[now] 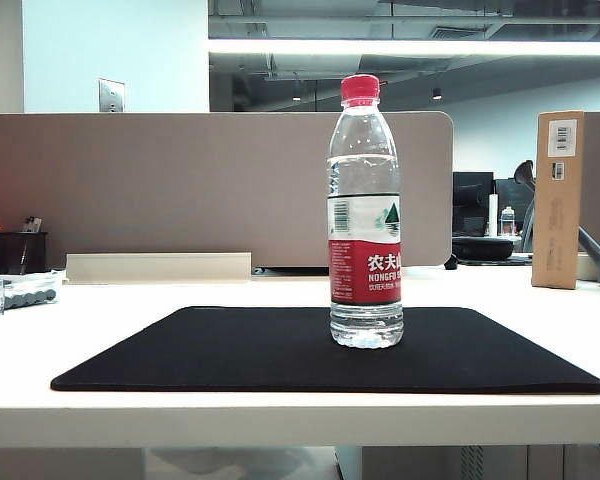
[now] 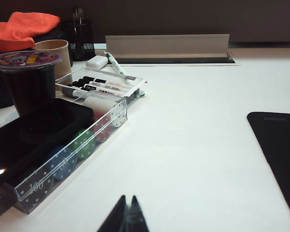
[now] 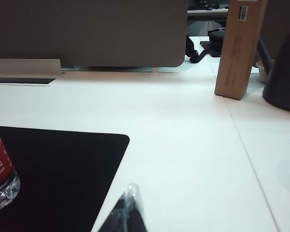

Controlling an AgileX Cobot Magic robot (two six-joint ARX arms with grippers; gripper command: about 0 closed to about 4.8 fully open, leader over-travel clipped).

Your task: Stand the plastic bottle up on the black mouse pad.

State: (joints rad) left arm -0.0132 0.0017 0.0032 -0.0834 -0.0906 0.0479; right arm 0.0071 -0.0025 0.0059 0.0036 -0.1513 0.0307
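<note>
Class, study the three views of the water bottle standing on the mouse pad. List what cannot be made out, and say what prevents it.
- Plastic bottle: in the right wrist view the edge cuts off all but part of its label and base.
- Black mouse pad: cut by the frame edge in both wrist views.
- Left claw and right claw: only shut tips show; absent from the exterior view.
- Marker labels in the left wrist view: too small to read.

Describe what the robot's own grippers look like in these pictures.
Only fingertips show. The left gripper has two dark, pointed fingers with dark tips. The right gripper looks alike: dark tapered fingers, but with a translucent tip. No arms, cables or markings are visible, and neither appears in the exterior view.
</note>
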